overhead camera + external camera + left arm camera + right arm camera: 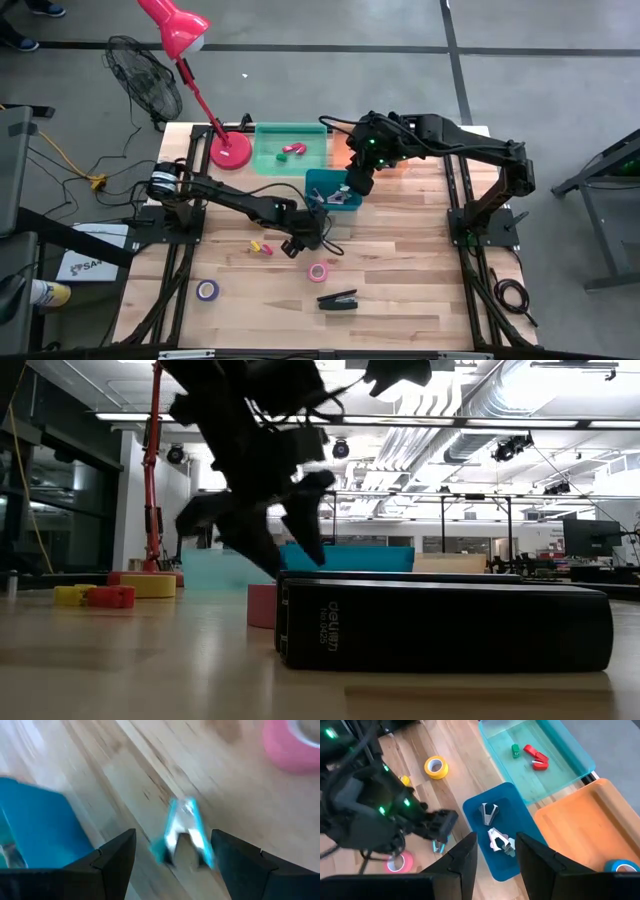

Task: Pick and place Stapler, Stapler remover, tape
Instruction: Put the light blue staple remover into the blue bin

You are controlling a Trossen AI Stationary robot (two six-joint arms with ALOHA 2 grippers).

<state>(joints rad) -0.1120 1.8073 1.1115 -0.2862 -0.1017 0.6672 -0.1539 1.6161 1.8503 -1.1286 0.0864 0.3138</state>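
Left gripper (172, 855) hovering open, empty, over the teal staple remover (184, 832) lying on the counter (235, 795) beside the blue bin (512, 842). Next: descend, close. Right gripper (496, 852) part open, waiting over that bin.

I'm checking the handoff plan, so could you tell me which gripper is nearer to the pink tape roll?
Left. The left gripper hovers just beside the pink tape roll, open over a small blue remover. The right gripper is farther off, above the blue tray.
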